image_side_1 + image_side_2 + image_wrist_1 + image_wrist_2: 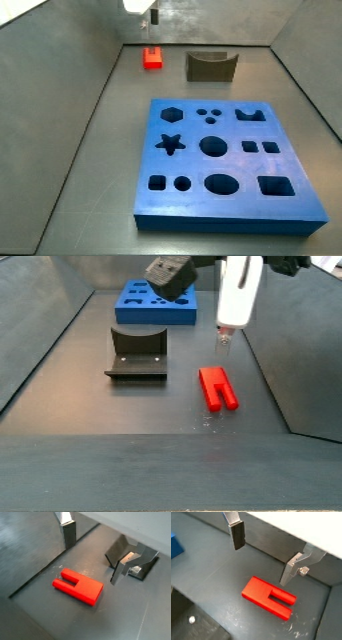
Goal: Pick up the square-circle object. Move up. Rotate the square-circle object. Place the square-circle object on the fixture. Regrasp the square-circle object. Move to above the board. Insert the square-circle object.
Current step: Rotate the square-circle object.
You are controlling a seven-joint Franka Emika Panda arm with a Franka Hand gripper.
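Note:
The red square-circle object lies flat on the dark floor with its two prongs at one end, and shows in both wrist views. My gripper hangs open above it, and the gap between the fingers is empty. In the side views the red piece lies beside the olive-brown fixture, apart from it, and my gripper hovers above the piece. The blue board lies flat, away from both. From this side my gripper sits above the red piece.
Grey walls enclose the floor on both sides. The fixture stands beside the red piece, off the board's far edge. A corner of the blue board and a dark plate with a screw show in a wrist view.

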